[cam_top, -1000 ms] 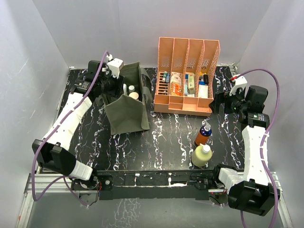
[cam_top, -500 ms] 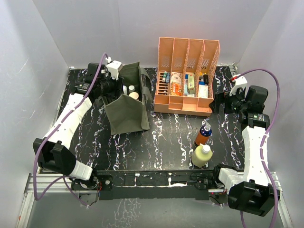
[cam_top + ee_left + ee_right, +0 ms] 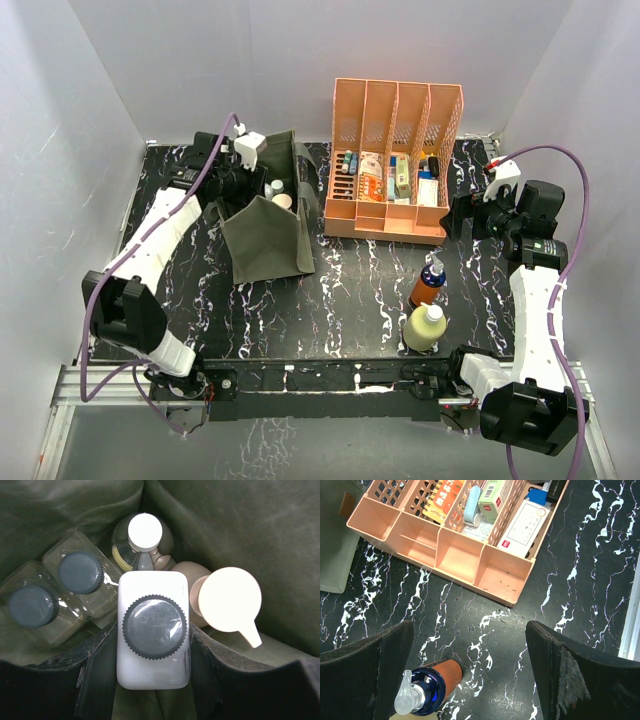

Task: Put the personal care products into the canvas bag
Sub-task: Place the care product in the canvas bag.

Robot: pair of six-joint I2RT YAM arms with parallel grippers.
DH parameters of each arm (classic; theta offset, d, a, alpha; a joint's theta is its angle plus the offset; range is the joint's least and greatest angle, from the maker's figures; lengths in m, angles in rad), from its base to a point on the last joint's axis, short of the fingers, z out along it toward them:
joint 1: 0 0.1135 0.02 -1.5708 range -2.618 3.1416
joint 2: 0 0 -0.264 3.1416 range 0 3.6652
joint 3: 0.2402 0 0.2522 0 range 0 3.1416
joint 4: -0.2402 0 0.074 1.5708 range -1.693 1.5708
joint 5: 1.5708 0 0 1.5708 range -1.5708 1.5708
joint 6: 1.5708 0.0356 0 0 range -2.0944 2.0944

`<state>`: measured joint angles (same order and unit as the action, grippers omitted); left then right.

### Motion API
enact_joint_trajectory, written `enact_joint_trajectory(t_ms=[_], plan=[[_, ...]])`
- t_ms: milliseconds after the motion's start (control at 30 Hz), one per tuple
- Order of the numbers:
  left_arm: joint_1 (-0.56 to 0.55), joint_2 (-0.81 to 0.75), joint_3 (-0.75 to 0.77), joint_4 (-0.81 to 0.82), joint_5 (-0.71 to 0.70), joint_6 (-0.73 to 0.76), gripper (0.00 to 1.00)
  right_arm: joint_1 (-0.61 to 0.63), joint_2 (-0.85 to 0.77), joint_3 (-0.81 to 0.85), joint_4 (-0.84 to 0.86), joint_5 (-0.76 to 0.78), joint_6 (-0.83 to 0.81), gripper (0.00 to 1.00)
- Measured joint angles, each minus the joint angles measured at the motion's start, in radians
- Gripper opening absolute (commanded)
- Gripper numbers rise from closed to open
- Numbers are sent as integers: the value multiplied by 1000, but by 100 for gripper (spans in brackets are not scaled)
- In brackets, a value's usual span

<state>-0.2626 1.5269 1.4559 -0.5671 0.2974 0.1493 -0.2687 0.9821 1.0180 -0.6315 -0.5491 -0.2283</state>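
Left tool: your left tool [image 3: 153,645] is down inside the canvas bag [image 3: 268,240], its two dark fingers [image 3: 97,667] pressed on either side of the white bottle [image 3: 154,627], which it grips upright.
White bottle: you see its grey ribbed cap from above, set between the other bottles in the bag.
Bag contents: two clear bottles with dark caps [image 3: 80,575] [image 3: 31,606] stand touching each other on the left. A round clear bottle [image 3: 142,535] with a bright top sits behind the white one, and a beige bottle [image 3: 227,600] is just to its right.
Canvas bag: it stands open at the far left of the table [image 3: 350,290], beside the peach organiser [image 3: 392,165].
Right tool: your right tool [image 3: 470,675] hangs over the table near the organiser with its fingers spread wide, holding nothing.
Outside the bag: the orange-blue bottle [image 3: 428,283] and the pale yellow bottle [image 3: 424,327] stand close together on the table, in front of the organiser.
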Motion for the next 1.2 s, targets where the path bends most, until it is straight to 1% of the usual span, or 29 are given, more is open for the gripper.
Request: enact_joint_trajectory(t_ms=[167,500,967,1200], plan=[[0,44,1,-17,31,35,0,0,0,0,0,0,0,99],[4,51,-1,-13,65,82,0,0,0,0,0,0,0,99],[3,51,-83,82,76,82,0,0,0,-1,0,0,0,99],[3,48,-165,192,72,64,0,0,0,-1,0,0,0,99]])
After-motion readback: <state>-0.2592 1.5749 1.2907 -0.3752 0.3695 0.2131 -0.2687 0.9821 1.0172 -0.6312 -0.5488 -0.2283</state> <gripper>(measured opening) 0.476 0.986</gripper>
